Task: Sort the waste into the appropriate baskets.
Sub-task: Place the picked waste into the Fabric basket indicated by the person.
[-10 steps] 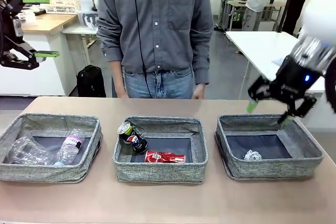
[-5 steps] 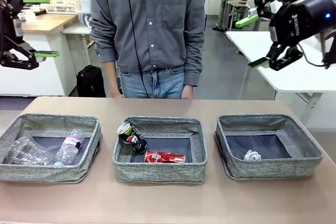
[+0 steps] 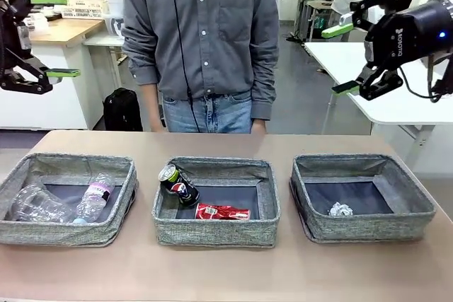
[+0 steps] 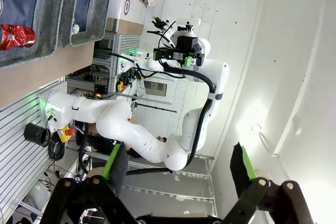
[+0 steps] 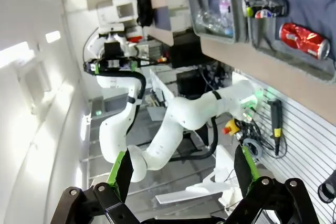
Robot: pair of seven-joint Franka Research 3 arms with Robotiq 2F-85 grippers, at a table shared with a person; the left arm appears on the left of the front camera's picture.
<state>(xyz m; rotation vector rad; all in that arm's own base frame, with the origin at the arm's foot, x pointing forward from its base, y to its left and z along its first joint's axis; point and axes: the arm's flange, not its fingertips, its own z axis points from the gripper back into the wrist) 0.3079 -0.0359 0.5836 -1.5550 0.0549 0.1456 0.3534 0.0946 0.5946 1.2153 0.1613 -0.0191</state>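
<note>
Table: paper ball [image 3: 340, 209] in right basket [image 3: 417, 217], well below right fingers [image 3: 341, 30].

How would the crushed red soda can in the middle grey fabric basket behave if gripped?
The crushed red soda can looks dented, so probably light and likely to deform further. Lying on its side flattened, it seems unlikely to roll. Its glossy metal may be slippery.

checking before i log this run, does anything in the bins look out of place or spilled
Nothing is spilled. The dark can with green top leans against the left wall of the middle basket rather than lying flat like the red soda can beside it. The bottles and the paper ball lie inside their own baskets.
</note>
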